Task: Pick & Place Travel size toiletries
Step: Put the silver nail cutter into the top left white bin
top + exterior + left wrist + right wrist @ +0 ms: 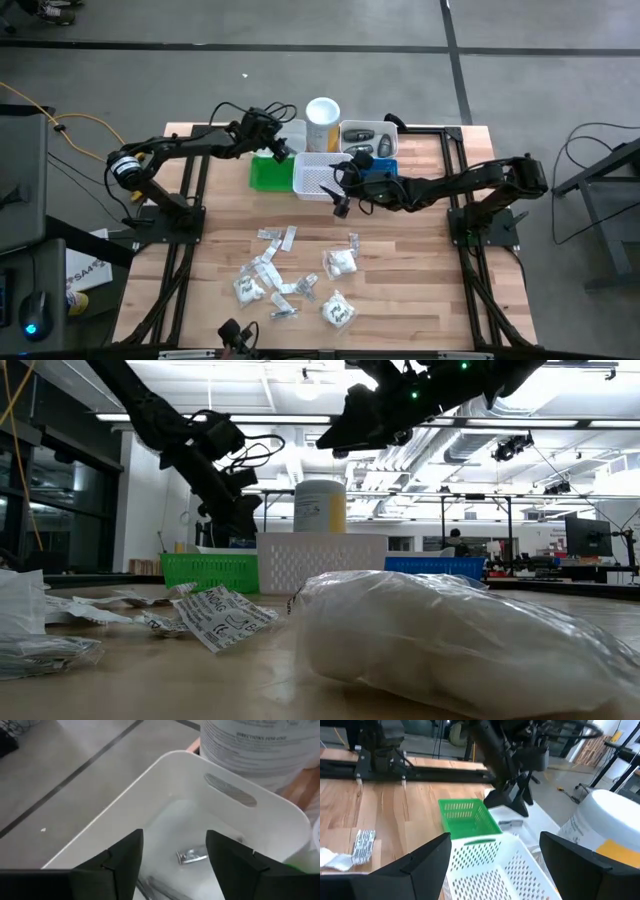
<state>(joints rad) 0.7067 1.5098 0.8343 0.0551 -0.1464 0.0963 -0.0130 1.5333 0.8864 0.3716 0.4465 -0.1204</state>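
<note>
Near edge: loose travel size toiletries [290, 275] lie scattered on the table [420, 290], none gripped. Mid-table: the right gripper [341, 205] hovers, fingers spread and empty, at the perforated white basket [318, 178]. Far side: the left gripper [172, 857], fingers apart, hangs over the smooth white bin [200, 785]; a silvery sachet [191, 855] lies inside. Risk: the arms work close together and may collide. The bin's near end is hidden by the fingers.

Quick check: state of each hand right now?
Left hand: open, empty, over the solid white bin; a silvery sachet lies inside.
Right hand: open, empty, above the perforated white basket.
</note>
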